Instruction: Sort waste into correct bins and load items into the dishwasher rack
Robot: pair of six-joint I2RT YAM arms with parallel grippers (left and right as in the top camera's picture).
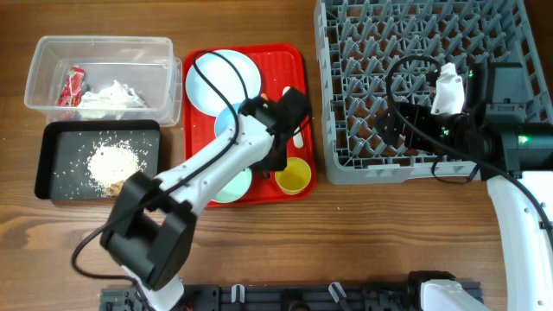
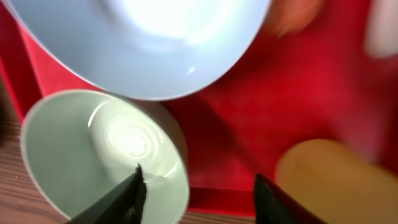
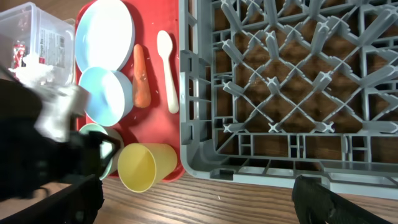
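My left gripper [image 1: 270,164] [image 2: 198,183] is open low over the red tray [image 1: 298,60]. One finger is inside the pale green bowl [image 2: 81,143] [image 1: 233,184] and the other outside its rim. The yellow cup [image 2: 336,180] [image 1: 293,175] lies to its right. The light blue bowl [image 2: 137,43] and light blue plate [image 1: 216,78] lie behind. The orange carrot [image 3: 141,74] and white spoon [image 3: 168,71] lie on the tray. My right gripper [image 1: 389,121] [image 3: 199,199] is wide open and empty above the grey dishwasher rack [image 1: 346,166] [image 3: 261,167].
The clear tub [image 1: 43,78] at far left holds the red-and-white wrapper [image 1: 72,86] and the white tissue [image 1: 112,97]. The black tray [image 1: 52,190] in front of it holds rice-like grains [image 1: 111,161]. Bare wood table lies along the front.
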